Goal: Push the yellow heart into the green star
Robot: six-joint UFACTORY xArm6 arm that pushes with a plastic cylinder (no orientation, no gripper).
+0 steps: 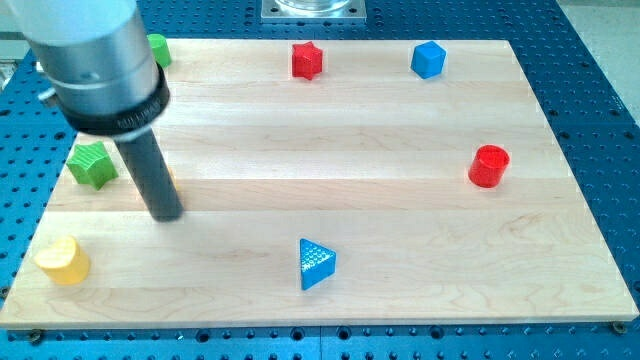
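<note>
A dark rod with no claw to open rests my tip on the counter, the green star just left, the yellow heart lower left, seemingly poised to circle behind.

Block count on the wooden board: eight.

Red, two: one star, one cylinder.
Blue, two: one cube, one triangle.
Green, two: one star; one partly hidden piece, shape unclear.
Yellow, two: blocks, shapes not clearly readable.

Rod, one; my tip.
</note>
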